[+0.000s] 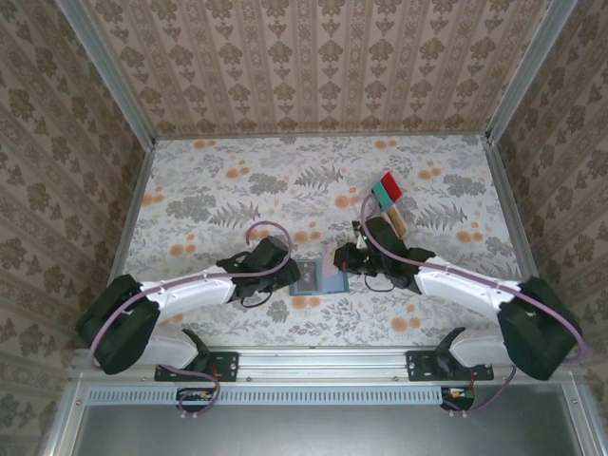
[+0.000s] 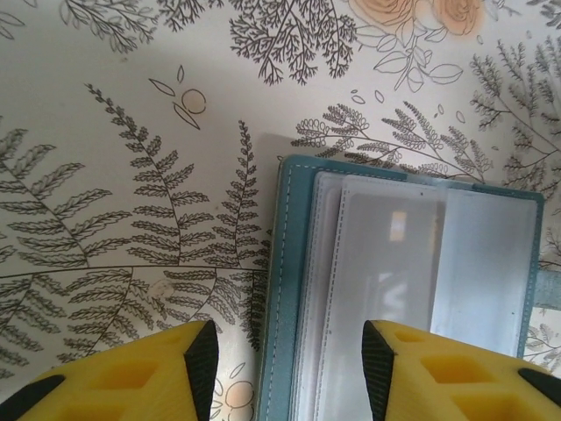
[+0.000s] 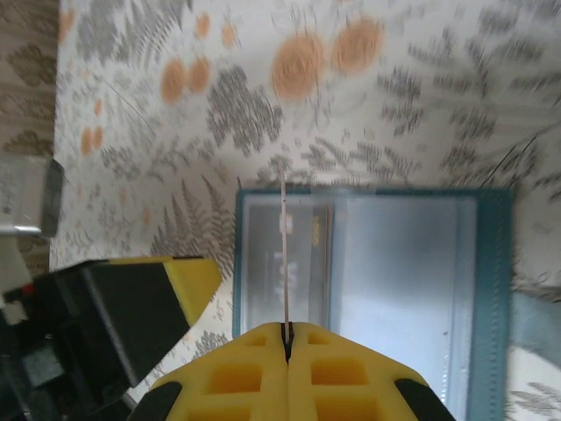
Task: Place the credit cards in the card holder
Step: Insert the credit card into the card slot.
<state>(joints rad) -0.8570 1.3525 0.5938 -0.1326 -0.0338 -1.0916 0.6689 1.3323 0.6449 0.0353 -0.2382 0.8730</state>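
Observation:
The card holder (image 1: 310,276), a dark teal wallet, lies open on the table between the two arms, its grey and clear pockets (image 2: 394,263) facing up. My left gripper (image 2: 289,364) is open just above it, one finger over the tablecloth and the other over the pockets, with the wallet's left edge between them. My right gripper (image 3: 287,331) is shut on a thin pale credit card (image 3: 285,254), seen edge-on and standing over the card holder (image 3: 368,263). More credit cards, red (image 1: 391,183), teal (image 1: 382,195) and tan, stand behind the right arm.
The upright cards sit in a clear rack (image 1: 394,217) at the back right. The left gripper's yellow and black finger (image 3: 145,303) shows close to the wallet in the right wrist view. Patterned walls and metal rails (image 1: 133,204) enclose the floral tablecloth.

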